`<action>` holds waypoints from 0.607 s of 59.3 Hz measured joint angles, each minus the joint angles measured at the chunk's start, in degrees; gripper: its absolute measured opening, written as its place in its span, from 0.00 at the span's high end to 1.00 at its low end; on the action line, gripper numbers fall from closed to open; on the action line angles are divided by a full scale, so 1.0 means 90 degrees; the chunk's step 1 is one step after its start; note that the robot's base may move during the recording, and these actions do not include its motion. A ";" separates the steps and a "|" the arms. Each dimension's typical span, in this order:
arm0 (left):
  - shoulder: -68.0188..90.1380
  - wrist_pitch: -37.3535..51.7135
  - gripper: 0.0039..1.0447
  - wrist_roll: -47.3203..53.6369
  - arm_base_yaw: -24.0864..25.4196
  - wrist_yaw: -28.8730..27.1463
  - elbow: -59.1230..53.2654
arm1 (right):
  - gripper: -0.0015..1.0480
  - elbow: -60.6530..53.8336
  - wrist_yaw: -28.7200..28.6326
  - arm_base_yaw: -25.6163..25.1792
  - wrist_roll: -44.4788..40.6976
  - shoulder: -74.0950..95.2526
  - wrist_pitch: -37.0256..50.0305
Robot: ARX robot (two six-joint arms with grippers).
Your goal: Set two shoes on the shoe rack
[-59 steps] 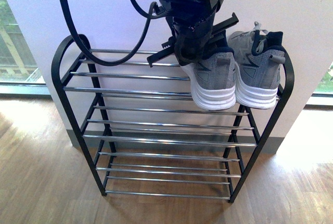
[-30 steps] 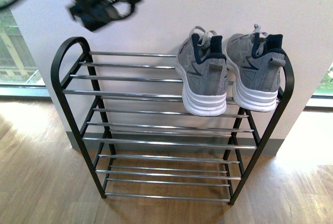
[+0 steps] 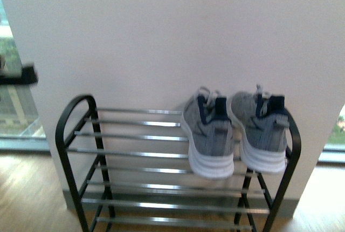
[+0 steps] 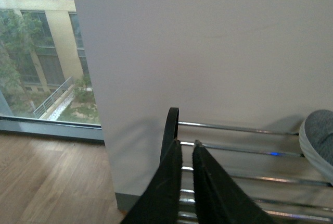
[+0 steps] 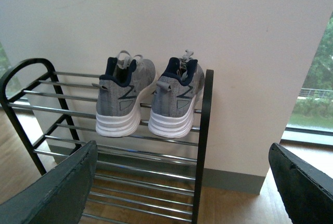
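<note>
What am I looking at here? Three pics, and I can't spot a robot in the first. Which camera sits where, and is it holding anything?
It is a two-armed robot, and each arm ends in a two-finger gripper. The front view comes from a camera on the robot's body, looking forward, and neither arm is clearly visible there. It shows a black-framed shoe rack with chrome bar shelves against a white wall. A pair of grey sneakers sits on the top tier at the right end, heels toward the camera.

The other two pictures come from cameras on the wrists. In the left wrist view the left gripper is shut, its two dark fingers nearly touching with nothing between them. In the right wrist view the right gripper is open, fingers far apart and empty, facing the rack and both sneakers. So nothing is held.
</note>
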 joint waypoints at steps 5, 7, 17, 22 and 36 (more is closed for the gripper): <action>-0.0391 0.0051 0.99 0.0036 0.0185 0.0240 -0.0520 | 0.09 0.0000 0.0000 0.0000 0.0000 0.0000 0.0000; -0.0568 0.0051 0.99 0.0046 0.0262 0.0316 -0.0712 | 0.09 0.0000 0.0000 0.0000 -0.0002 0.0000 0.0000; -0.1552 -0.0027 0.99 0.0063 0.0668 0.0682 -0.1566 | 0.09 -0.0002 0.0000 0.0000 0.0000 0.0000 0.0000; -0.2025 -0.0202 0.99 0.0070 0.0816 0.0835 -0.1880 | 0.09 0.0000 0.0000 0.0000 0.0000 0.0000 0.0000; -0.2960 -0.0495 0.99 0.0070 0.1207 0.1355 -0.2463 | 0.09 0.0000 0.0000 0.0000 0.0000 0.0000 0.0000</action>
